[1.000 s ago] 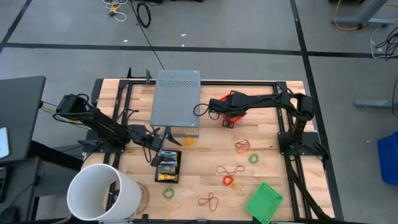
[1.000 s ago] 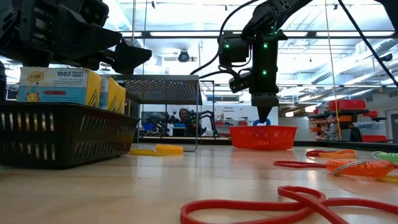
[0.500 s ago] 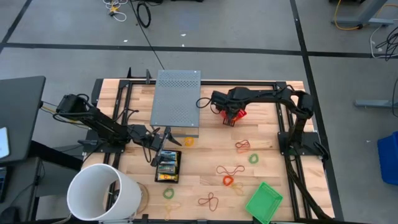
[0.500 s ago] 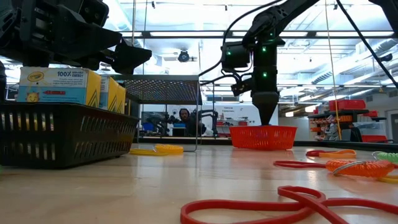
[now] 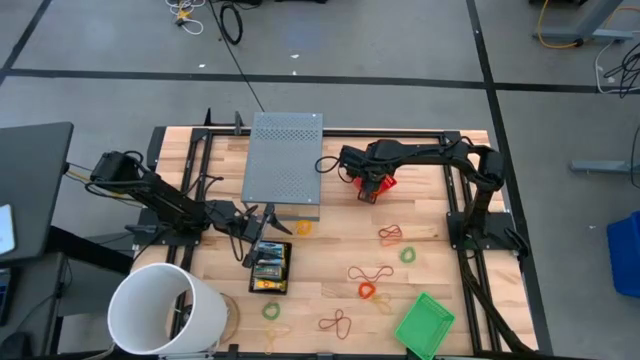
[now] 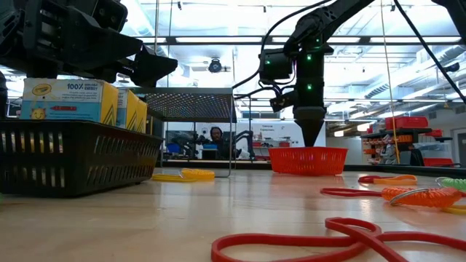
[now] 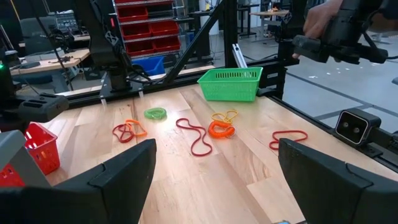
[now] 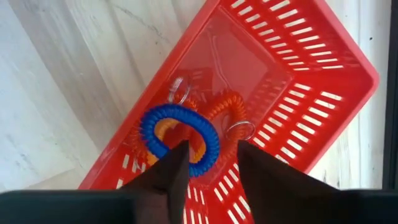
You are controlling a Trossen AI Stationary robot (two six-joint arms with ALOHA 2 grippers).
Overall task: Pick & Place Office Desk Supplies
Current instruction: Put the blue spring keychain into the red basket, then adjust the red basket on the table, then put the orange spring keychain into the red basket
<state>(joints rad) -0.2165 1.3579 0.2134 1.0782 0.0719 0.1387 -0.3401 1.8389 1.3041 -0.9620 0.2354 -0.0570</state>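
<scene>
The right pincer [image 8: 208,163] hangs released above the red slotted plastic basket [image 8: 323,93], where one blue coiled loop [image 8: 180,127] lies on two orange coiled loops [image 8: 227,115]. These coils judge as light, springy and soft; grip across one strand. The left pincer [image 7: 211,180] waits released beside the black plastic basket [image 5: 270,268].

red basket [image 5: 374,187] walls probably hem right hand [image 5: 366,181]

Grey concrete floor [image 5: 400,40] w/ dark tape lines; red storage bins [image 7: 140,28] behind.
</scene>
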